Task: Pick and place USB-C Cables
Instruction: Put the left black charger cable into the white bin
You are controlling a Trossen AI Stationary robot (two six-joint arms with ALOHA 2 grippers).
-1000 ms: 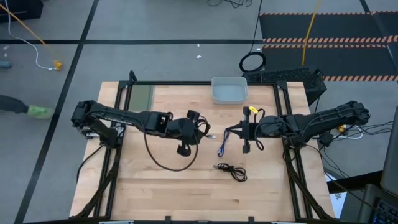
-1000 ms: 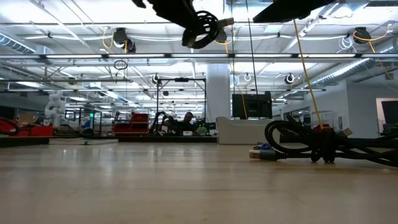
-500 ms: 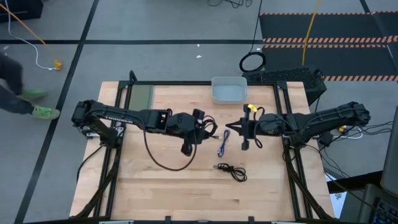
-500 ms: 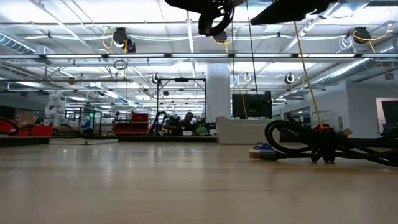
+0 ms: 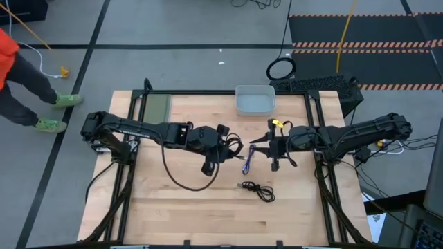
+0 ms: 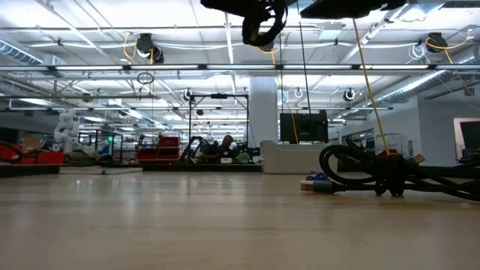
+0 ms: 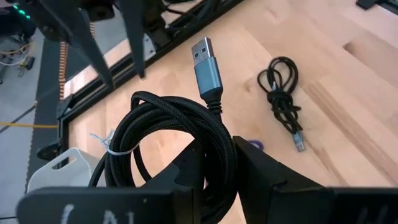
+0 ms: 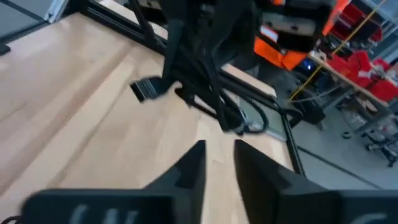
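My left gripper [image 5: 231, 147] is above the table's middle, shut on a black braided coiled cable [image 7: 180, 137] bound with a white tie. The coil shows high in the low view [image 6: 262, 26]. My right gripper [image 5: 255, 147] is open and faces it from the right, a short way off, touching nothing. The blue-purple cable [image 5: 246, 161] lies folded on the wood between and just near of the two grippers. A second black cable [image 5: 257, 189] lies flat nearer the near edge, also seen in the left wrist view [image 7: 283, 96]. My left gripper pinches the coil's bunched strands [image 7: 214, 146] between its two fingers [image 7: 264, 171]. It comes roughly level from the table's left. The coil is lifted clear of the table, and its grey plug end [image 7: 205, 62] sticks out beyond the fingers toward the right arm.
A grey tray [image 5: 255, 100] sits at the far edge, right of a green pad [image 5: 156, 107]. A large black ring-shaped loop [image 5: 280, 69] lies on the floor beyond the table. A person [image 5: 24, 72] walks past on the floor at left. Bare wood lies near and left.
My left gripper has carried the coil toward the table's right and slightly up, closing on the right gripper. The coil stays lifted in the hold. The person at the left has walked farther into view.
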